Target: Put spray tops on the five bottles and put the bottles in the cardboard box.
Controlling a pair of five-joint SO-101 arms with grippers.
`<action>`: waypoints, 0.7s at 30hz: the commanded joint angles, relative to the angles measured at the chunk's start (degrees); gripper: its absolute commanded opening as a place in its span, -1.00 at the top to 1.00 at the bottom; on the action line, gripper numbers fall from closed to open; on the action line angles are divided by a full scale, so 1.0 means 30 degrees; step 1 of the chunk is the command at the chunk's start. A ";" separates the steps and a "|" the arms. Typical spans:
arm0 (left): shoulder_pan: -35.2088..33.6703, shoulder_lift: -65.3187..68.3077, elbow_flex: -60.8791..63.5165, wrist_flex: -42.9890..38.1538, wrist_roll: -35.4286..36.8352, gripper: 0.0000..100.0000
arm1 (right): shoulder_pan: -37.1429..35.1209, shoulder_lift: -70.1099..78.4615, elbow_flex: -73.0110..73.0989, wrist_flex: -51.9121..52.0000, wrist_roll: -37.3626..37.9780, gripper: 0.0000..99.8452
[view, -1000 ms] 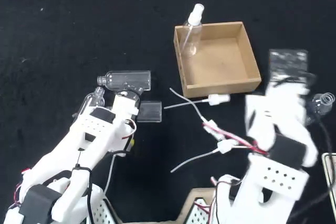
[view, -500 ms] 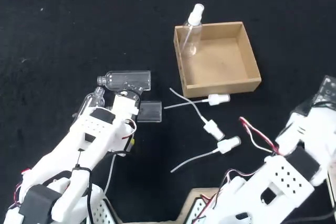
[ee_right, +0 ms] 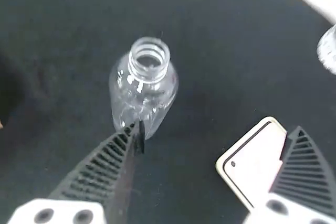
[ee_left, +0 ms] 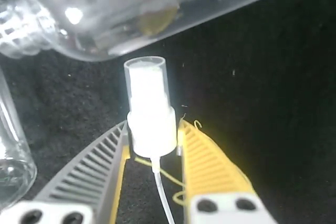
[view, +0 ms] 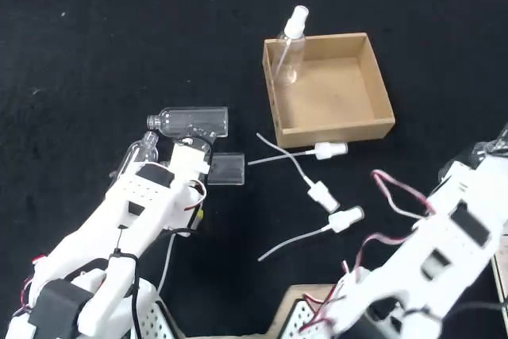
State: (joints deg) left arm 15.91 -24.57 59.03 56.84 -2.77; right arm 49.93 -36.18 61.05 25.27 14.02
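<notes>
My left gripper (ee_left: 152, 135) is shut on a white spray top (ee_left: 151, 109), its thin tube hanging between the fingers. The top's nozzle sits just under a clear bottle (ee_left: 126, 9) lying on its side on the black table (view: 95, 61); in the high view that bottle (view: 190, 121) lies just beyond the left gripper (view: 193, 144). My right gripper (ee_right: 215, 132) is open above an uncapped clear bottle (ee_right: 144, 85), which lies by one fingertip. The cardboard box (view: 373, 93) holds one capped bottle (view: 290, 45) leaning in its far left corner.
Three loose spray tops (view: 329, 149) (view: 321, 194) (view: 347, 217) with long tubes lie in front of the box. Another uncapped bottle (view: 141, 151) lies beside the left arm, next to another clear bottle partly hidden by the left gripper. A white-rimmed flat object (ee_right: 252, 163) lies under the right gripper.
The right arm has swung from over the table to the right of the box out to the table's right edge. The left arm has stayed still with the spray top.
</notes>
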 commanded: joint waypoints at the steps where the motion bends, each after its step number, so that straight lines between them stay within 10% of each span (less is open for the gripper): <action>1: -0.0132 -0.0117 -0.0103 -0.0293 0.0029 0.85 | -0.0264 0.2769 -0.1480 -0.2901 -0.0234 0.22; 14: -0.0103 -0.0088 -0.0190 -0.0293 0.0000 0.85 | -0.2755 0.6930 0.1744 -1.2718 0.0088 0.22; 21: -0.0132 -0.0088 -0.0132 -0.0293 0.0000 0.85 | -0.2110 0.7399 -0.2066 -0.7736 -0.1817 0.22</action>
State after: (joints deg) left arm 15.91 -24.57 59.03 56.84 -2.77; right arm 43.16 -13.85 64.92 -8.66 9.89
